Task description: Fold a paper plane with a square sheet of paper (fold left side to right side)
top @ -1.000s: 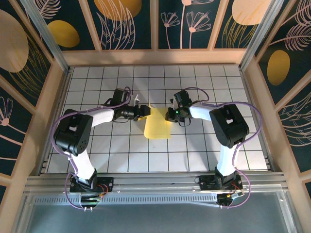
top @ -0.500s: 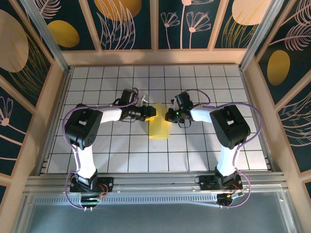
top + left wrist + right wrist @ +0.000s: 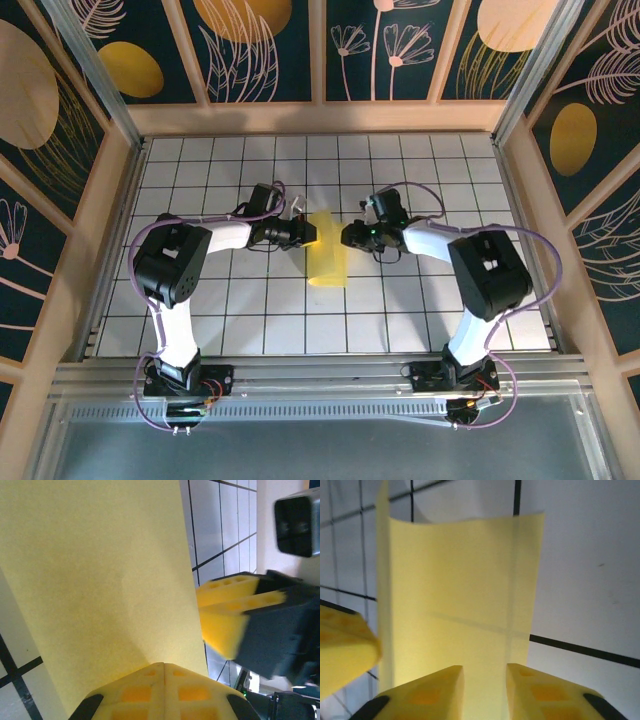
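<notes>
So, the square sheet of paper (image 3: 327, 258) is seen a little past the middle of the table (image 3: 230, 300), curled up into a narrow pale-yellow trough instead of lying flat. Up close (image 3: 100, 580) it's matte and faintly grainy, no print on it. It's thin enough that a black grid line can be made out through it in the right wrist view (image 3: 460, 605), where one long edge is stood up at 9 o'clock. The left hand (image 3: 306, 233) is parked at the sheet's 10 o'clock with its fingers (image 3: 135, 692) pressed together, and the paper's edge is pinched in that seam (image 3: 164, 672). The fingers are yellow plastic with square recesses and black trim. The right hand (image 3: 349, 237) is found at the sheet's 2 o'clock. Its fingers (image 3: 430, 690) are spread a bit, the paper is run through the gap (image 3: 485, 675), and nothing is clamped there. The table is done in glossy white tiles with thin black lines. It's boxed in by light wood frames and navy walls (image 3: 400, 50) painted with gold discs and pale line-drawn leaves, and a ribbed aluminium rail (image 3: 320, 385) is fitted at 6 o'clock.
</notes>
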Tool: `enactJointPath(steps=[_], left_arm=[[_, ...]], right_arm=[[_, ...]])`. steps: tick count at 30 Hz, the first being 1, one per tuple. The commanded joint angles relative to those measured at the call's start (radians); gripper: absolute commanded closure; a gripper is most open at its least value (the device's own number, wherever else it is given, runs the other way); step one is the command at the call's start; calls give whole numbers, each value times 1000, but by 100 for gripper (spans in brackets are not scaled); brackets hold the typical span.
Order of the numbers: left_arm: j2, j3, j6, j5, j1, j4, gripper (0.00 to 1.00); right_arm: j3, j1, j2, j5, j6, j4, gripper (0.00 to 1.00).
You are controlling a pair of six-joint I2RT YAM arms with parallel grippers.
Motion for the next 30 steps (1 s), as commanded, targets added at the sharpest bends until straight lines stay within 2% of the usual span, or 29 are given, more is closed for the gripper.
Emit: enactJointPath(steps=[1, 4, 6, 9, 13, 18, 22, 23, 26, 30], left_arm=[[12, 7, 16, 0, -11, -22, 100], [14, 7, 15, 1, -13, -22, 100], [13, 8, 16, 3, -17, -21, 100], [13, 11, 18, 7, -20, -22, 100], [14, 13, 23, 9, -20, -25, 100], [17, 13, 20, 8, -21, -22, 100], [15, 13, 21, 7, -23, -24, 100], [12, 13, 21, 8, -23, -20, 100], [-31, -11, -9, 2, -23, 32, 90], [-110, -14, 0, -61, -22, -6, 70]], right_arm=[[-41, -38, -72, -84, -2, 39, 58], [-69, -52, -93, -193, 20, 104, 45], [-79, -49, -85, -273, 45, 159, 41], [-61, -32, -43, -334, 60, 196, 41], [4, -3, 31, -329, 43, 164, 44], [58, 19, 106, -339, 50, 159, 54], [61, 32, 121, -342, 61, 170, 70], [57, 33, 121, -338, 63, 167, 77], [46, 29, 113, -303, 53, 132, 98], [36, 26, 113, -246, 34, 64, 100]])
